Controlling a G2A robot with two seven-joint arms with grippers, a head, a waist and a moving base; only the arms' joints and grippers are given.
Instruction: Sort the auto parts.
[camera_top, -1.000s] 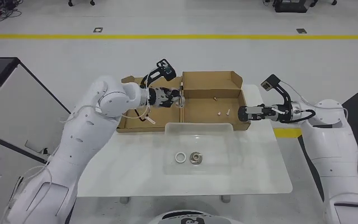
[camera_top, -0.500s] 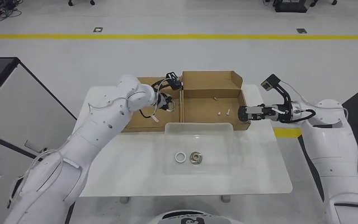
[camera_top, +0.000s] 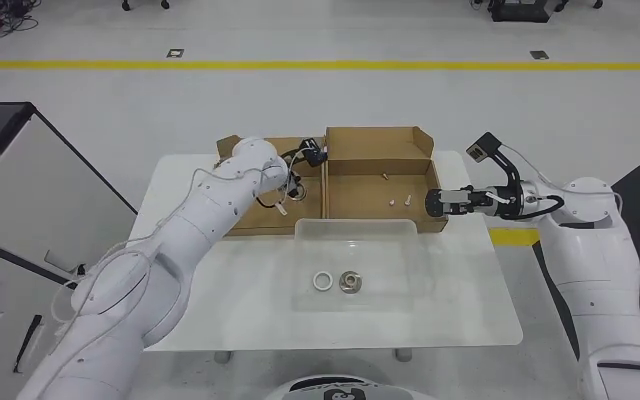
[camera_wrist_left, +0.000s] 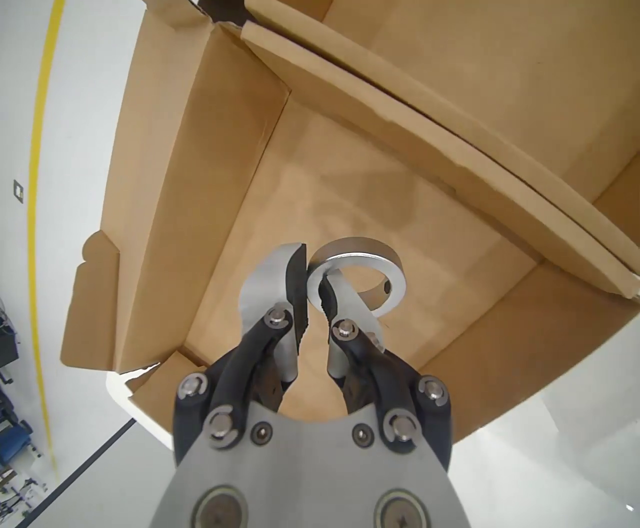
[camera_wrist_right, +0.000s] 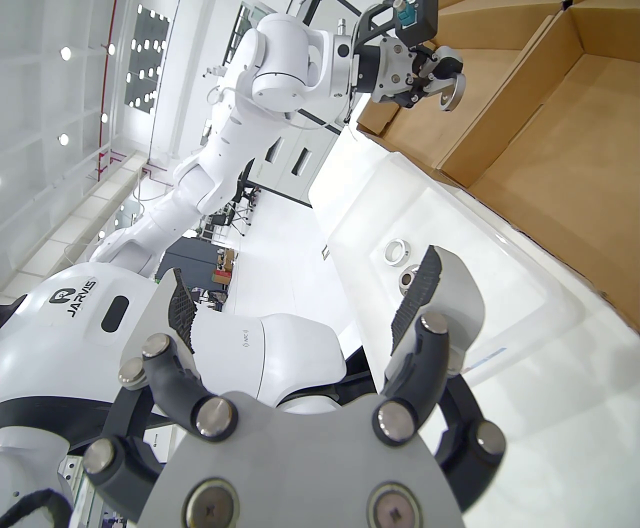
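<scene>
Left gripper (camera_wrist_left: 314, 295) is nipped narrow on the wall of the metal ring (camera_wrist_left: 360, 249), one finger in the bore and one outside, hanging over the floor of the left cardboard box (camera_wrist_left: 310, 200) at my eleven o'clock. I reckon so thin, off-centre a pinch could let the ring swivel or slip out early and roll.

Nothing legible on the cardboard boxes (camera_top: 378, 150) or the metal ring (camera_wrist_left: 356, 272). Small sticker (camera_wrist_right: 487, 356) at the clear tray (camera_wrist_right: 530, 282) edge, too small to read.
</scene>
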